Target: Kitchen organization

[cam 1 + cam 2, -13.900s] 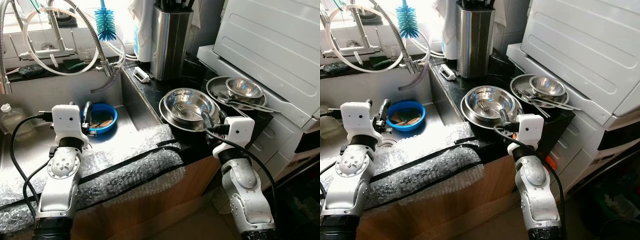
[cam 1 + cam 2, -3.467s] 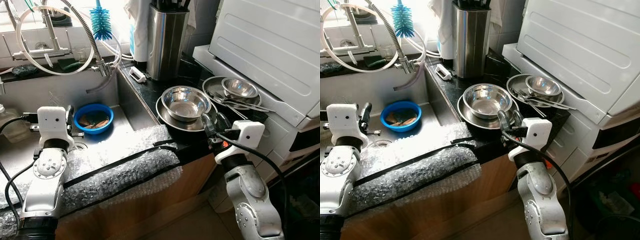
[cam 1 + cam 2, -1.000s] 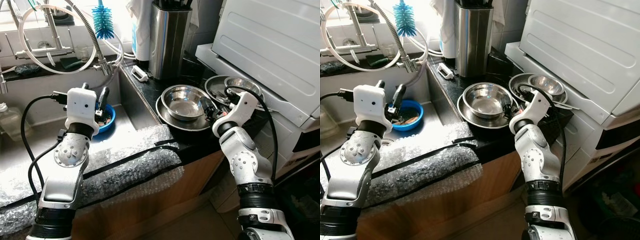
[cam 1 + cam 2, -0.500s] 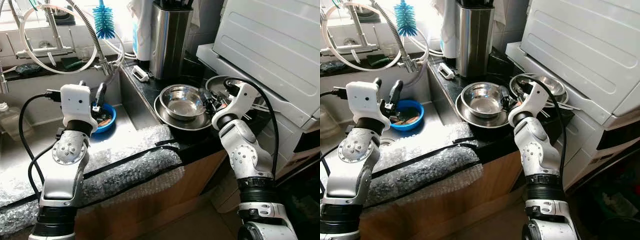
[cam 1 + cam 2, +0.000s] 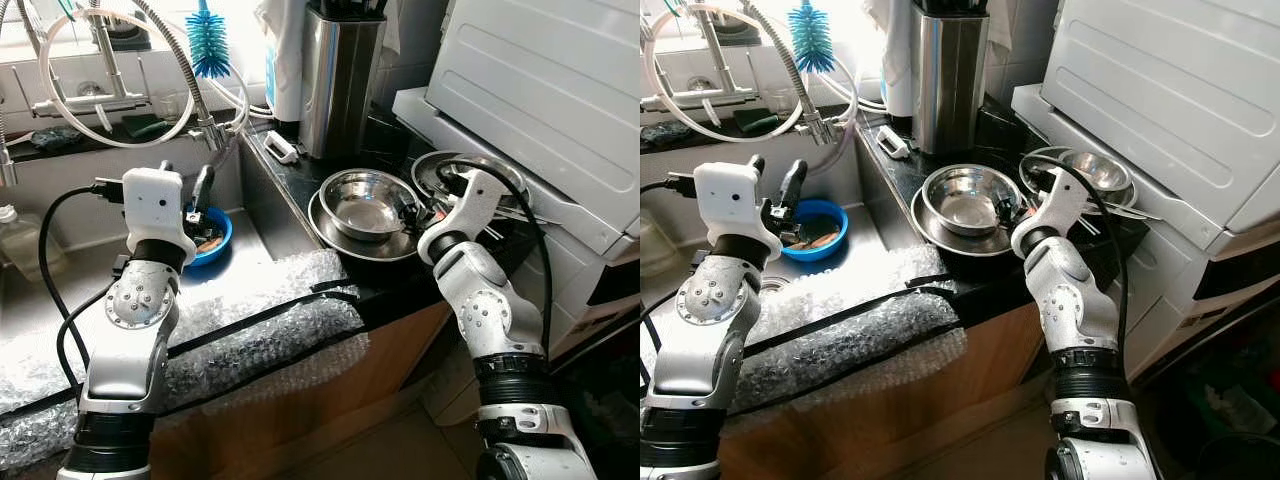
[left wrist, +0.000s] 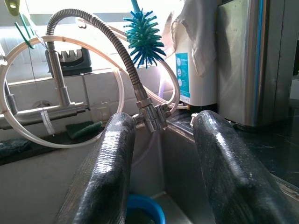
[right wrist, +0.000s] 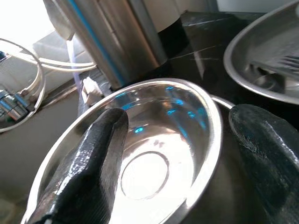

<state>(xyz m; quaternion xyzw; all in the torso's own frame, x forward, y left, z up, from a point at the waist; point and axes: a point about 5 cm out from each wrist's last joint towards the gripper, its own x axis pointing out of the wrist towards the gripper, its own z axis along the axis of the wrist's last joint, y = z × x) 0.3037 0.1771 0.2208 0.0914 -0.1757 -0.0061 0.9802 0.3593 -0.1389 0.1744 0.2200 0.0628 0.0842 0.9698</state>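
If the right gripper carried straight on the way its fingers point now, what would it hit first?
Most likely the steel bowl: the right gripper, open, has one finger over the bowl's inside and one outside its rim. Beyond stands the tall steel canister, though depth is hard to judge.

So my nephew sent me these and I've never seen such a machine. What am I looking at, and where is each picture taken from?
It is a humanoid robot at a kitchen counter. Two pictures come from cameras in its head, looking down; the other two from cameras on its wrists, looking along each gripper's black fingers. The right gripper, open, straddles the rim of a steel bowl that sits in a larger steel dish. The left gripper, open and holding nothing, hovers over the sink above a blue bowl. Behind stand a knife block and a spring faucet.
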